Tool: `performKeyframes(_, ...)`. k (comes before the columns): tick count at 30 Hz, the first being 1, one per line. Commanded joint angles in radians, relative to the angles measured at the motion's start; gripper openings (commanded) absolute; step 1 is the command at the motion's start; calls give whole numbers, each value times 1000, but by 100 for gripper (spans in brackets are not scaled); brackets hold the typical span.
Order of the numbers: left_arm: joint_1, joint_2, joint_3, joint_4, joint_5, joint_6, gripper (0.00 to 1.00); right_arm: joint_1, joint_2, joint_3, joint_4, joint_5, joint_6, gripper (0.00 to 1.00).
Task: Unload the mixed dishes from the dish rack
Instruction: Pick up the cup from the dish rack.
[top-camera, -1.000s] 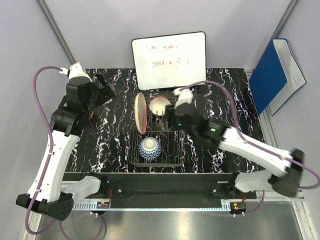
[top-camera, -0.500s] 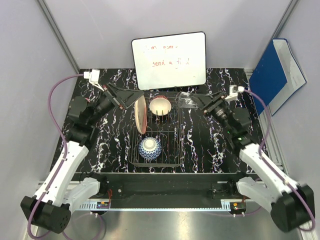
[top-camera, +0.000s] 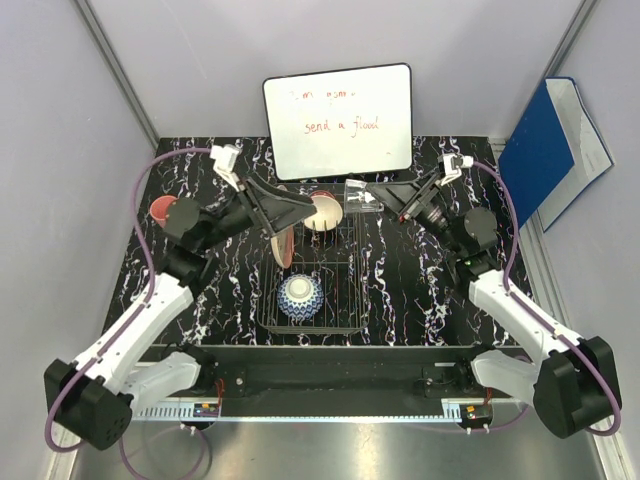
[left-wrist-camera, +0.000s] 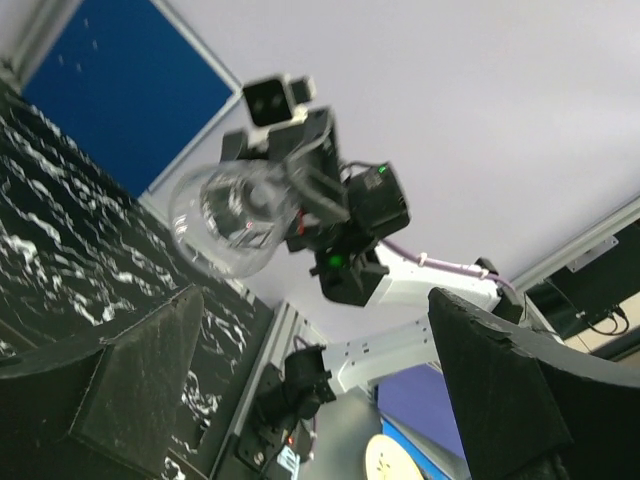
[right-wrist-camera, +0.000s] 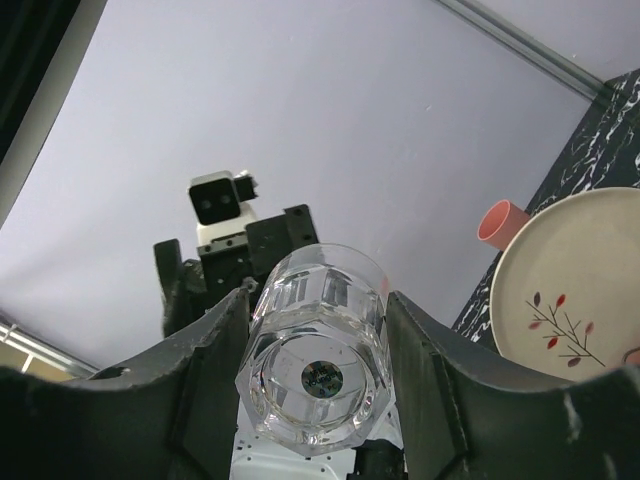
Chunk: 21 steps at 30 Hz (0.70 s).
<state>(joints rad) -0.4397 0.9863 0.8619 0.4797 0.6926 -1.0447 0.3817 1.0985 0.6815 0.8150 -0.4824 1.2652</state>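
Clear glass (top-camera: 357, 194), small, one item: held off the counter (top-camera: 230, 300), clamped across its wall between the fingers of the right end effector (top-camera: 375, 194), which stands part-closed on it. Position: in the air above the far end of the dish rack (top-camera: 340, 285), toward the counter's far edge and just short of the whiteboard (top-camera: 337, 120). Long axis: roughly level and in line with the holding fingers, one end turned toward the left arm; the right wrist view looks straight down the glass (right-wrist-camera: 318, 350) from end to end. Left end effector (top-camera: 298, 207): wide, nothing in it, poised above the upright plate (top-camera: 281, 238) and facing the glass across a short gap, not touching. In the left wrist view the glass (left-wrist-camera: 235, 215) sits up and to the left of the midline between the two spread fingers (left-wrist-camera: 130, 390). Nearer arm: the right, which has the grip; the left is the free one. Judgement: the coming move turns on that gap and that axis. For a handover, the left fingers would have to shift to centre the glass and close across its wall, not its ends. In the dish rack: plate, cream bowl (top-camera: 324, 213), blue-and-white bowl (top-camera: 299, 296). Salmon-pink cup (top-camera: 162, 208): out of the rack, upright by the counter's left edge.
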Motion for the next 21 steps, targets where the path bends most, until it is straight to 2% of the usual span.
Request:
performKeyframes(1,-50,43,-17,42,-25,40,98,16,12,47,61,-30,-12,0)
performKeyframes(13,-203,140,55,59,-87,74,98,134,80,69,55,-12,-66,0)
performKeyframes(16,-218,146,54,56,-93,80,93,146,86,69,50,-12,-72,0)
performKeyframes(19,-228,140,49,54,-94,92,72,148,83,56,35,-7,-78,0)
performKeyframes(20,-229,135,48,53,-94,98,55,148,83,55,30,-8,-84,0)
performKeyframes(21,-229,134,48,45,-94,101,49,149,78,50,27,-5,-86,0)
